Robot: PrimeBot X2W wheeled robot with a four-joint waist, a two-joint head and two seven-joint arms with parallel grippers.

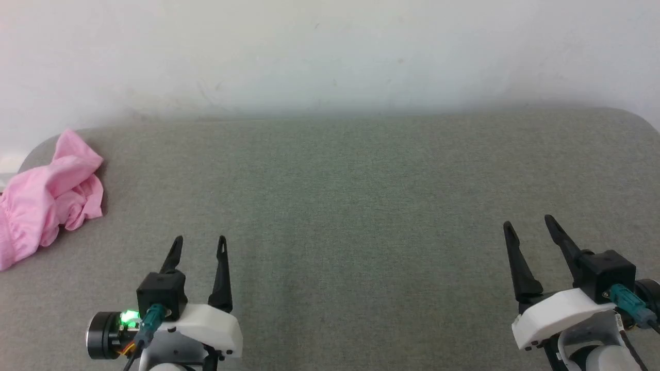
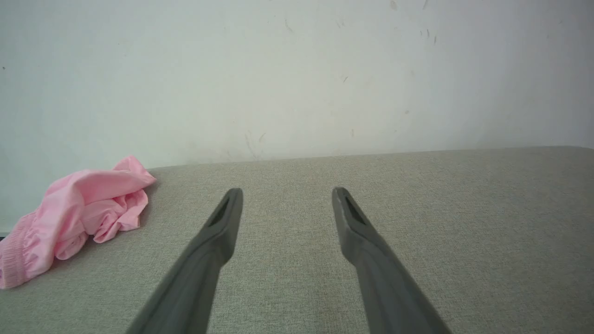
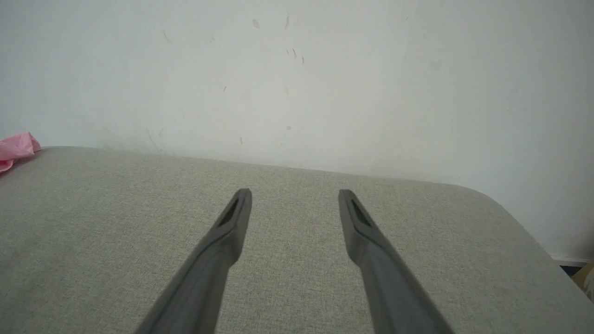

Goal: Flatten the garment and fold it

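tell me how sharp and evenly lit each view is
Head view: hazy and soft, the grey surface melting into the wall; the garment is cropped by the left edge. Left wrist view: crisper, soft shadow beside the garment. Right wrist view: even light, the open right pincer blurring near the bottom.

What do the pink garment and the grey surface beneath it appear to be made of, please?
The garment: thin, soft, matte cloth, judging by its fine crumples. The surface: grey textile cover with a visible weave, possibly padded given its rounded corners.
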